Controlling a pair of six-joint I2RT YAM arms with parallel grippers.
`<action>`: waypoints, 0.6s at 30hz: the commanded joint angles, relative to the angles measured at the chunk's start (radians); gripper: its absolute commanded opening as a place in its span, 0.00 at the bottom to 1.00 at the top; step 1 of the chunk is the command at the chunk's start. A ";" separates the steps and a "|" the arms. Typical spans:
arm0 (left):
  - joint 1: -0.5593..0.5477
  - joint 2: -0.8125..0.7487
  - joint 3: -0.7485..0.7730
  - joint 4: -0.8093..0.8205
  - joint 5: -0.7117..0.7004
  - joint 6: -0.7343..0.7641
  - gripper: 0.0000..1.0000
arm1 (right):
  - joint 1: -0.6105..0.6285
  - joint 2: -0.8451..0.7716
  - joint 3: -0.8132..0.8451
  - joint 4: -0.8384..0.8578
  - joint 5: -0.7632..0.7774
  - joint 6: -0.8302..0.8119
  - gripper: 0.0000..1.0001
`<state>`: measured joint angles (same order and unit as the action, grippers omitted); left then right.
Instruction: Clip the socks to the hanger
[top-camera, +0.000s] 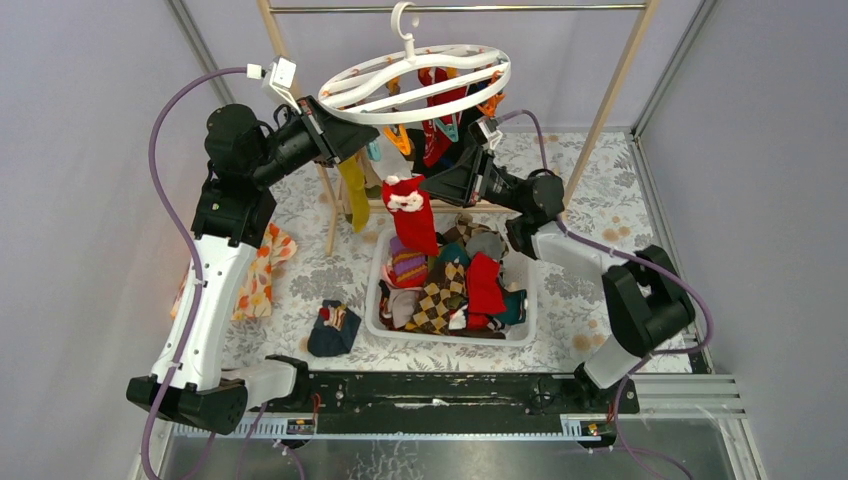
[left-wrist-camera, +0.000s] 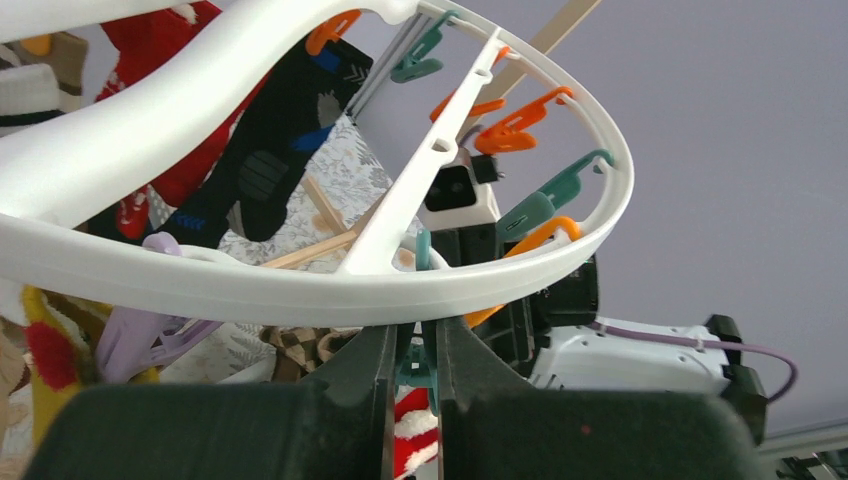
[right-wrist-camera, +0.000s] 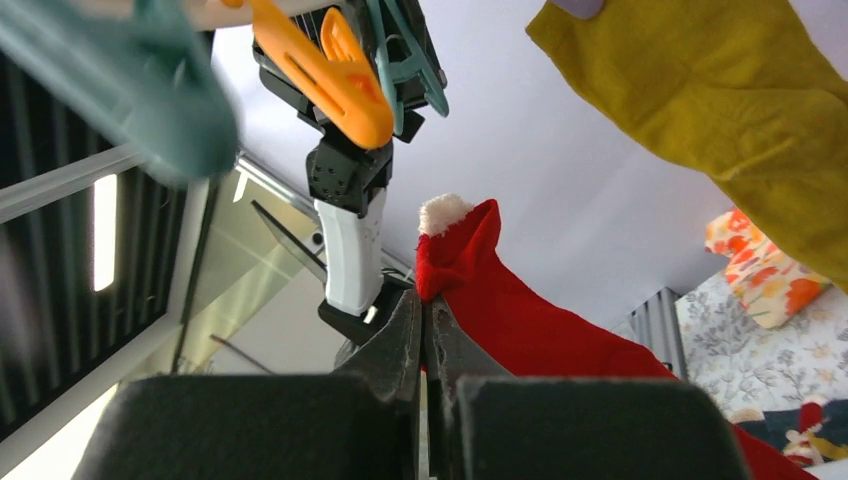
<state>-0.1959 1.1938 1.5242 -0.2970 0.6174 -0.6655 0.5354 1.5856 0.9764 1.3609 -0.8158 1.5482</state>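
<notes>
The white ring hanger (top-camera: 415, 85) hangs by its hook from a metal rod, with a yellow sock (top-camera: 353, 190) and dark and red socks clipped under it. My left gripper (top-camera: 370, 137) reaches under the ring's near rim (left-wrist-camera: 300, 280) and is shut on a teal clip (left-wrist-camera: 420, 368). My right gripper (top-camera: 428, 186) is shut on the cuff of a red sock with white trim (top-camera: 412, 215), which dangles just below the hanger over the bin. In the right wrist view the right gripper (right-wrist-camera: 428, 318) pinches the red sock (right-wrist-camera: 520, 320) below an orange clip (right-wrist-camera: 320, 75).
A white bin (top-camera: 525, 330) full of mixed socks stands mid-table. A dark sock (top-camera: 333, 330) lies to its left. An orange-flowered cloth (top-camera: 262, 275) lies by the left arm. The wooden rack legs (top-camera: 615, 90) stand behind the hanger.
</notes>
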 joint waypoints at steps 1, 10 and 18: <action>-0.002 -0.011 -0.015 0.098 0.076 -0.053 0.00 | 0.024 0.076 0.130 0.233 -0.040 0.142 0.00; 0.003 -0.003 -0.034 0.136 0.121 -0.098 0.00 | 0.066 0.195 0.291 0.228 -0.043 0.163 0.00; 0.009 0.003 -0.031 0.153 0.161 -0.121 0.00 | 0.070 0.262 0.378 0.252 -0.045 0.204 0.00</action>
<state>-0.1932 1.1988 1.4982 -0.2157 0.7124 -0.7696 0.5968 1.8473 1.2869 1.5364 -0.8406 1.7298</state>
